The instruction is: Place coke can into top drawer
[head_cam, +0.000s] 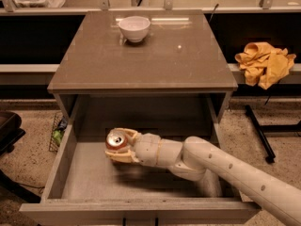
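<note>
The coke can (pixel 115 141), red with a silver top, is held in my gripper (pixel 121 146), whose pale fingers are shut around it. The can hangs upright a little above the pale bottom of the open top drawer (pixel 89 180), left of its middle. My white arm (pixel 221 168) reaches in from the lower right over the drawer's right side. The drawer is pulled fully out below the brown cabinet top.
A white bowl (pixel 134 28) sits at the back of the cabinet top (pixel 155 60). A yellow cloth (pixel 265 62) lies on a ledge at right. A dark chair (pixel 7 131) is at left, a black stand leg (pixel 258 131) on the floor at right.
</note>
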Controlling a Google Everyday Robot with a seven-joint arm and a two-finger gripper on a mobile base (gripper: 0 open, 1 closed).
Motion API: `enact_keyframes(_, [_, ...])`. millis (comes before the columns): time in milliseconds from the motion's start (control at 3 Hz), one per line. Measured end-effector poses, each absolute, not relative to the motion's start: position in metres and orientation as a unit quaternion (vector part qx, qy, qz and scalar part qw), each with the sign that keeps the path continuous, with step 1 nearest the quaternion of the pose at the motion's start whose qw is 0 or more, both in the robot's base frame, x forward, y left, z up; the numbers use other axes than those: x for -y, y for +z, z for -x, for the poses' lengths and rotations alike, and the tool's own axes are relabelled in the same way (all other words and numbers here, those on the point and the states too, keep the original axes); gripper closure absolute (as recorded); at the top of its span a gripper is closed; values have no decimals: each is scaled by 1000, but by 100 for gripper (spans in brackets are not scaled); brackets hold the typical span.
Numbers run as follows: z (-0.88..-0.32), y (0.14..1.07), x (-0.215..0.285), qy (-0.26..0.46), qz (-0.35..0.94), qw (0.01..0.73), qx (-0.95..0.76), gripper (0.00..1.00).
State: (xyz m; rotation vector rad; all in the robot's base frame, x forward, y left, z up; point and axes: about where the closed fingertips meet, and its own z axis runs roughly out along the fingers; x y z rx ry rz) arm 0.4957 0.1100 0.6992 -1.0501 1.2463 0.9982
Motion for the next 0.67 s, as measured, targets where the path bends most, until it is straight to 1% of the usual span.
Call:
enact_keyframes(333, [-495, 700, -111, 427, 450, 577, -531, 82])
enact_keyframes(667, [-494, 701, -113, 428, 450, 577, -530, 59])
